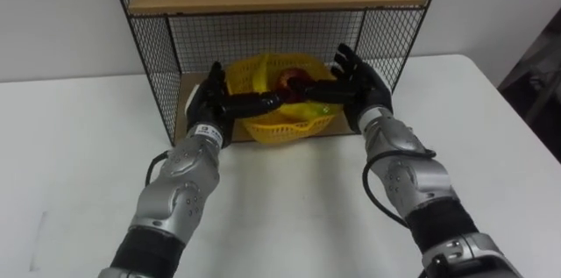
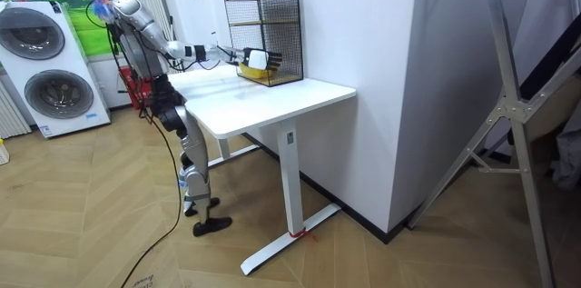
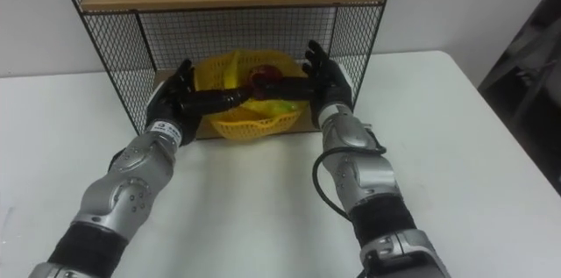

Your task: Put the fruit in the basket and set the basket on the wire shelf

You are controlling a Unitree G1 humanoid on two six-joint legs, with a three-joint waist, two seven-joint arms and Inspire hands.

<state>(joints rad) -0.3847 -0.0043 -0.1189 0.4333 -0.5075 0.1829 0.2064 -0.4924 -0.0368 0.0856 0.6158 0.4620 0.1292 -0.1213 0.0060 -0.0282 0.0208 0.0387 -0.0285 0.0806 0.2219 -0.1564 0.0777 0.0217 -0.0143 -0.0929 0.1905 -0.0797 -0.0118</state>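
White table [image 2: 272, 102] on white legs, centre frame, against a white wall [image 2: 363, 52]. Wood-plank floor [image 2: 100, 233] across the bottom. Two stacked washing machines [image 2: 41, 70] at upper left. Grey metal frame [image 2: 508, 115] at right. Even indoor light.

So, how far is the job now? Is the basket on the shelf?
Done: fruit, one piece red, lies in the yellow basket. In hand: nothing; left hand and right hand are open at the basket's sides, thumbs over its rim, at the wire shelf's lower opening. Left: pulling hands back. Whether the basket rests on the board, I cannot tell.
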